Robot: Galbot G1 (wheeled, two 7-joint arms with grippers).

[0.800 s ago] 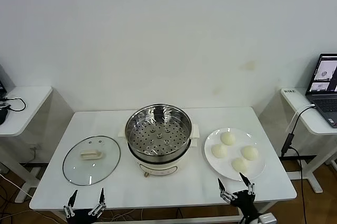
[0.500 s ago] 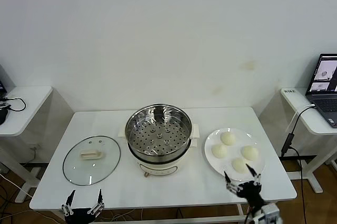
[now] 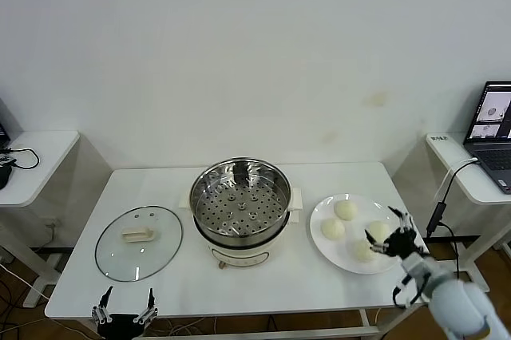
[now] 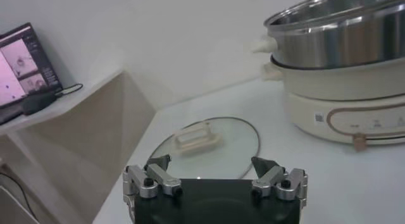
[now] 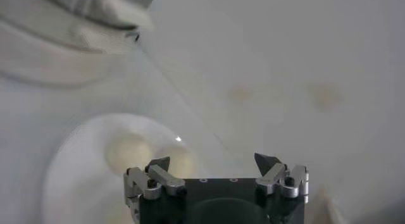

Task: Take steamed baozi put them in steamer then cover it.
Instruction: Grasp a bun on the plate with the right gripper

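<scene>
Cover (image 3: 139, 243) flat, handle (image 3: 136, 234) long axis sideways, right pincer (image 3: 392, 232) spread above baozi (image 3: 378, 231)

The head view looks down and forward from high, steamer (image 3: 240, 206) central. The left wrist view sits low near the table, facing the steamer (image 4: 342, 61) sidelong. The right wrist view hovers close over the plate (image 5: 76, 168) beside it.

Cover (image 3: 139, 243) left of steamer (image 3: 240, 207); baozi (image 3: 346, 210) on plate (image 3: 320, 246) right.

Bright, even light; blurred right-wrist view
</scene>
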